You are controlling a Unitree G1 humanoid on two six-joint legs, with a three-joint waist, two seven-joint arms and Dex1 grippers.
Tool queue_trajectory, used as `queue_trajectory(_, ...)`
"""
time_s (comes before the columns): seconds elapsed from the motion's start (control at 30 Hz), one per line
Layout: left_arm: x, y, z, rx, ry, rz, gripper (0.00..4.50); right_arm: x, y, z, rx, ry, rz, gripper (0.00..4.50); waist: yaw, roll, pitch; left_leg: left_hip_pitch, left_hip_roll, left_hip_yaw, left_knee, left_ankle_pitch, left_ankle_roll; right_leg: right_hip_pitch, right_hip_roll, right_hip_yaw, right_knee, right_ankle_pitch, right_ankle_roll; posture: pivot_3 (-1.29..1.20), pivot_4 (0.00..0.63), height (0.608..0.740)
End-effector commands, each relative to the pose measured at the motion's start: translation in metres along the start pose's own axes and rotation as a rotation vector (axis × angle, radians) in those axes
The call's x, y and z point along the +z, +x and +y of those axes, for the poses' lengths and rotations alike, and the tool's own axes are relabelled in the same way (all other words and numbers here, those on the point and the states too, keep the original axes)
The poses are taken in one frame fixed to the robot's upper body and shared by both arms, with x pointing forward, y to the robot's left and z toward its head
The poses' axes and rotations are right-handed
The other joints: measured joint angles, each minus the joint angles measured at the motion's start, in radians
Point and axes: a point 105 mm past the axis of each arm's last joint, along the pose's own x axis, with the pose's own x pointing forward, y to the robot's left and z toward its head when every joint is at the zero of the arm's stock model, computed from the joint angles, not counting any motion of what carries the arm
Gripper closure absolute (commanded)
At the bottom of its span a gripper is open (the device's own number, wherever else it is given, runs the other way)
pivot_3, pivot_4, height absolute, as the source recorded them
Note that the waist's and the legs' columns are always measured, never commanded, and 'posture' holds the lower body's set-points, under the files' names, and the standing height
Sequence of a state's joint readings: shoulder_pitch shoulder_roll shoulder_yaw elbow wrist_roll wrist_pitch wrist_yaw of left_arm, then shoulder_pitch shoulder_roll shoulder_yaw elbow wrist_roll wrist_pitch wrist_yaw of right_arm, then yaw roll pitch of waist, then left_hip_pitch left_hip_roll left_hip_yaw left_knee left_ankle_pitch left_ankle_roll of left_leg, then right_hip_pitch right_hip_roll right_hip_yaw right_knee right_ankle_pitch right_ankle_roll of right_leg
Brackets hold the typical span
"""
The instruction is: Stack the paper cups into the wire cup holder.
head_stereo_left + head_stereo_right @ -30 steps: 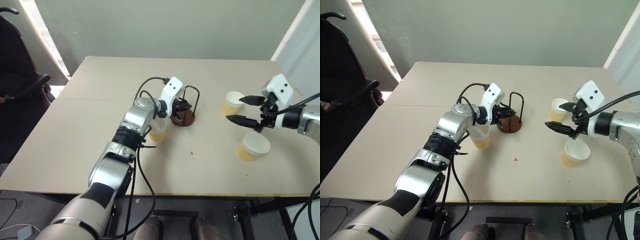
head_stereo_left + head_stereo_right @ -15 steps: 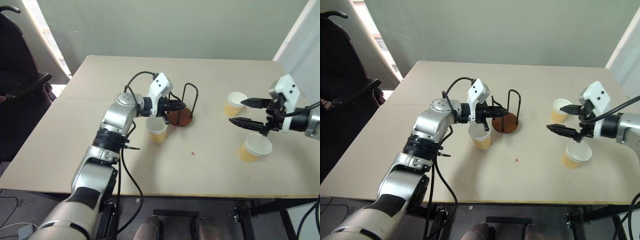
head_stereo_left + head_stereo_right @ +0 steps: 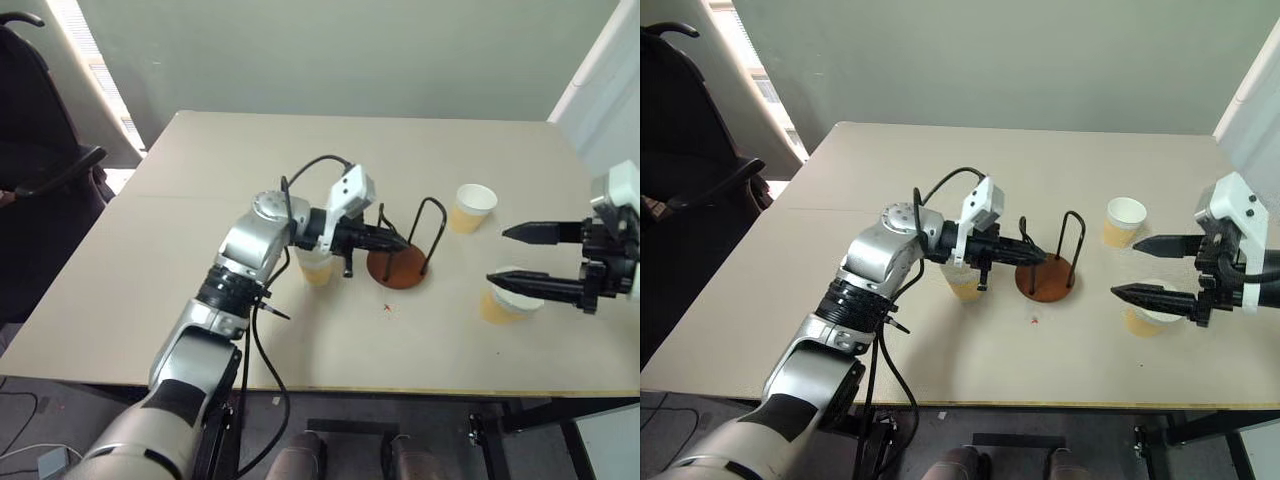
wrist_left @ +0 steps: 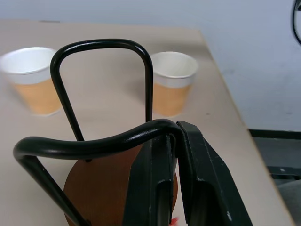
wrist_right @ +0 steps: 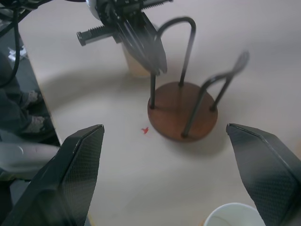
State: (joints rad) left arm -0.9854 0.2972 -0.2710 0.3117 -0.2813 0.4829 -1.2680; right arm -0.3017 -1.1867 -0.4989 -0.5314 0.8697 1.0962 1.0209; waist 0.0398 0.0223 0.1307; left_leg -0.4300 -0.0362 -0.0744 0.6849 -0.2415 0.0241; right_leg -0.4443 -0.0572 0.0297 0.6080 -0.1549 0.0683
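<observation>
Working across the worktop (image 3: 200, 250), I am treating this step as positioning the wire cup holder (image 3: 398, 262), which is sitting around the middle of the surface, a little toward the front edge, with its reddish disc flat on the wood. My left gripper (image 3: 392, 240) is pinching one of its black wire loops, fingers pressed together on the top of the bend, as the left wrist view makes plain. My right gripper (image 3: 522, 256) is hanging spread wide and empty near the right edge, over the front right cup. None of the paper cups is in the holder yet: one cup (image 3: 316, 266) is standing just beside my left forearm, another (image 3: 471, 206) is sitting toward the far right, and a third (image 3: 503, 301) is resting near the front right, partly behind my lower right finger. To do this well, I am judging that the base should stay flat while it slides, since a pull on a thin loop could tip it, and the nearest cup could be knocked by my wrist.
</observation>
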Motion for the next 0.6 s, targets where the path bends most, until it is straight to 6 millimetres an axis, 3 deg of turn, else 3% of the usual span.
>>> queue_trajectory(0.03, 0.007, 0.007, -0.012, -0.057, 0.042, -0.020, 4.47, 0.013, -0.008, 0.000, -0.042, -0.061, -0.025, 0.17, 0.000, 0.000, 0.000, 0.000, 0.000, 0.000, 0.000, 0.000, 0.000, 0.000, 0.000, 0.000, 0.000, 0.000, 0.000, 0.00, 0.150, 0.740)
queue_trajectory(0.3, -0.021, 0.012, -0.025, -0.093, 0.056, 0.061, 4.47, 0.012, -0.005, 0.000, -0.038, -0.067, -0.021, 0.17, -0.001, 0.000, 0.000, 0.000, 0.000, 0.001, 0.001, 0.000, 0.001, 0.000, 0.000, 0.001, 0.000, 0.000, 0.001, 0.00, 0.150, 0.740)
queue_trajectory(0.4, -0.034, 0.010, -0.024, -0.072, 0.110, 0.130, 3.74, 0.011, -0.003, 0.000, -0.031, -0.069, -0.018, 0.17, -0.001, 0.000, 0.000, 0.000, 0.000, 0.001, 0.001, 0.000, 0.002, 0.000, 0.000, 0.001, 0.000, -0.001, 0.002, 0.00, 0.150, 0.740)
queue_trajectory(0.6, -0.035, 0.004, -0.028, -0.060, 0.172, 0.176, 1.62, 0.007, 0.002, -0.004, -0.022, -0.087, 0.005, 0.17, -0.002, 0.000, 0.000, 0.000, 0.000, 0.001, 0.001, 0.001, 0.003, 0.000, 0.000, 0.001, 0.000, -0.001, 0.002, 0.00, 0.150, 0.740)
